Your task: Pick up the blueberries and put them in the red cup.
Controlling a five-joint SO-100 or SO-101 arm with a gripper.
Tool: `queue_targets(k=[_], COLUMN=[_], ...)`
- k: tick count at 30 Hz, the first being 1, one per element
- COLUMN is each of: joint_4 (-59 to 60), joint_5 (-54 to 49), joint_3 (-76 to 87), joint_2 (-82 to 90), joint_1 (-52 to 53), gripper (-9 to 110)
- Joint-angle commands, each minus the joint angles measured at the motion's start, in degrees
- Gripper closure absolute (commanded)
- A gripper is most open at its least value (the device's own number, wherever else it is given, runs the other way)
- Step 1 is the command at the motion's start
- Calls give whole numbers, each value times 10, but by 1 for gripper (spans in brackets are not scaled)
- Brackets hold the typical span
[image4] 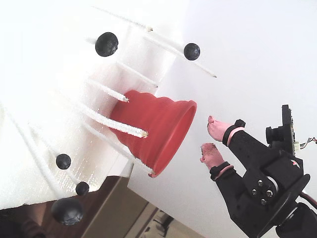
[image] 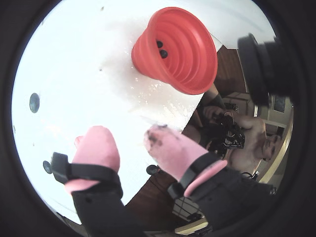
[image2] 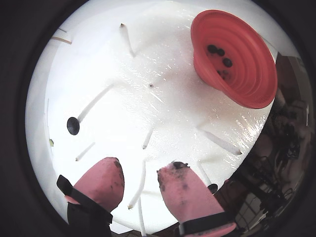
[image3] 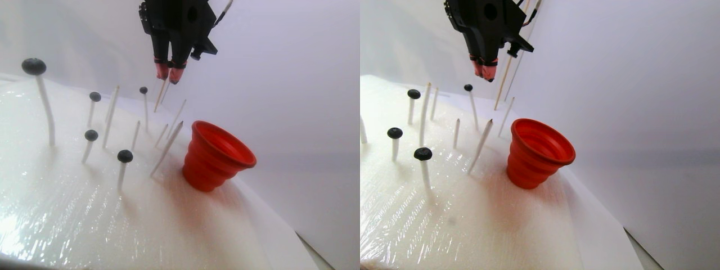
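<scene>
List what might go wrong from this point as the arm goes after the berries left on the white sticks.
The open pink-padded gripper hangs near the red ribbed plastic cup; a low swing might tip it, spilling the berries inside. Bare pointed sticks stand around the small dark blueberries on sticks and might snag a finger.

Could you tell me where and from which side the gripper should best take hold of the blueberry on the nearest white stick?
Probably close the pink-padded gripper on the small dark round blueberry across its widest part, coming down from above. It sits atop a thin, upright white stick, so the top and sides are exposed, and lifting upward should slide it off. The ribbed red plastic cup stands beside it.
</scene>
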Motion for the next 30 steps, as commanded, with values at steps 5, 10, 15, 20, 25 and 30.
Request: queue_targets(k=[5,10,15,20,25,30], joint_4=[2,2,-4,-15,-34,-48], joint_5=[4,-9,-29,-49,-72,-90], joint_3=[-32,-37,-45,-53,-54,-54], joint_2=[54,46,32,18,2,-11], joint_1=[-14,-29,-38,-44,-51,-53], gripper=[89,89,89,89,89,89])
